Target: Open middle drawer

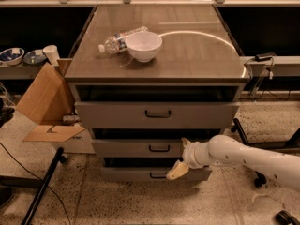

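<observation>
The middle drawer (126, 148) is the low grey front second in the stack of three, with a small black handle (159, 148). It looks shut, level with the other fronts. My gripper (181, 156), on a white arm coming in from the right, is just right of that handle, in front of the drawer's right part. Its fingers are spread: one tan fingertip (176, 170) hangs low over the lowest drawer (131, 174), the other is at the middle drawer's top edge. It holds nothing.
The taller top drawer (117, 115) sits above. On the cabinet top are a white bowl (143, 45) and a lying plastic bottle (117, 40). An open cardboard box (44, 102) stands on the left, with a black stand leg (42, 191) on the floor.
</observation>
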